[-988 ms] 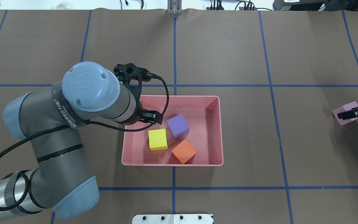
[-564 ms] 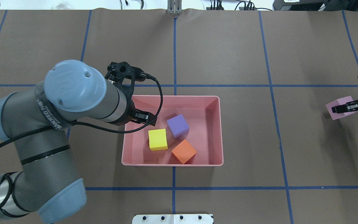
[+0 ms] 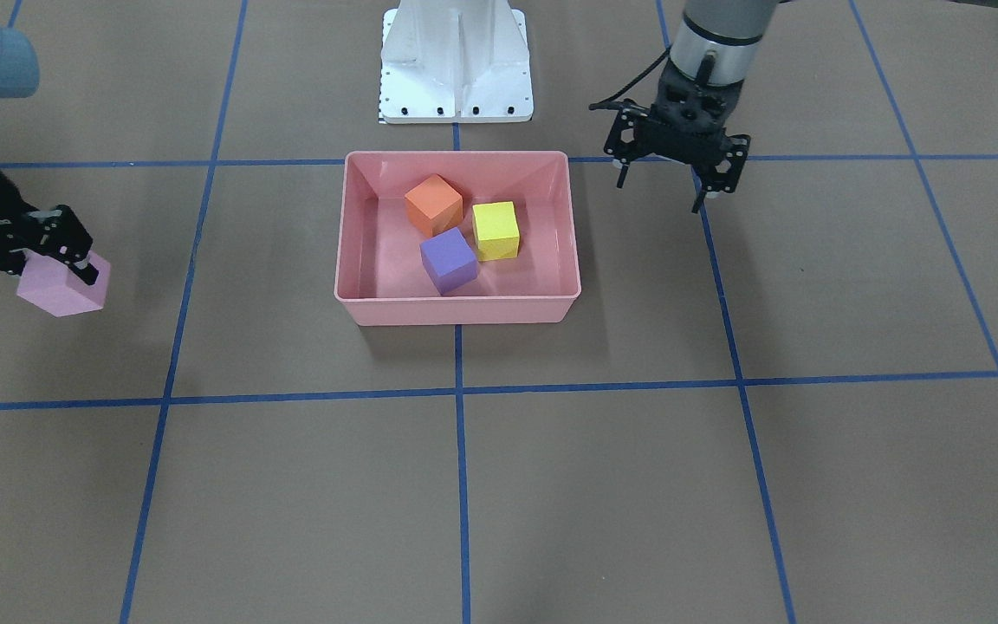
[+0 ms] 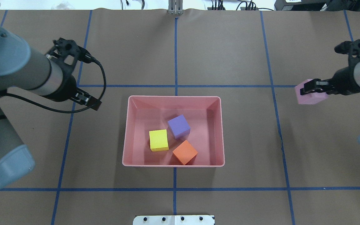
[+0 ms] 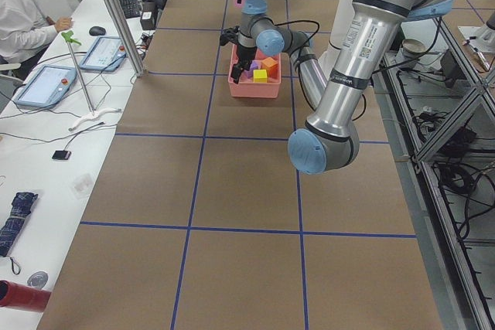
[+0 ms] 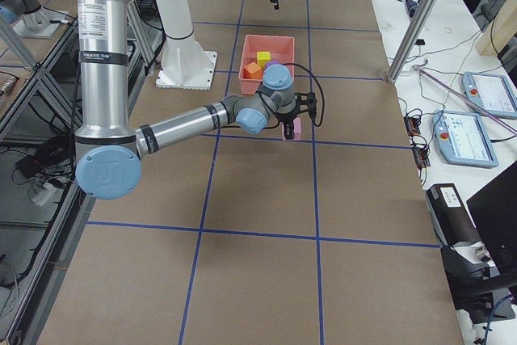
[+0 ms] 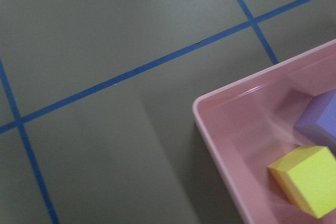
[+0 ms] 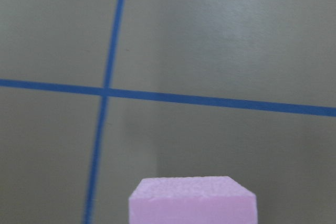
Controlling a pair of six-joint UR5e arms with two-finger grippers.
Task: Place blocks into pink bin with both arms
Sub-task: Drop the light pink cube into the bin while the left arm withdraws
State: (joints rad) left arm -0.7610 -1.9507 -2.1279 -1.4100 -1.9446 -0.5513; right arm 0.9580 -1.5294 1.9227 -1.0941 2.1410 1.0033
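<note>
Brown taped table, pink bin holding three blocks.
Right gripper clenched on light pink block, well right of bin; left gripper spread wide, empty, left of bin.

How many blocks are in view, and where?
4: orange, purple and yellow in the pink bin; light pink block gripped by the right end effector.

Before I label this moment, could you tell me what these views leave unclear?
Right wrist view: light pink block cut off by the bottom edge; right gripper out of frame.
Left wrist view: purple block cut by the right edge; orange block outside it.
Exterior left view: pink bin contents tiny, partly behind the left gripper.
</note>
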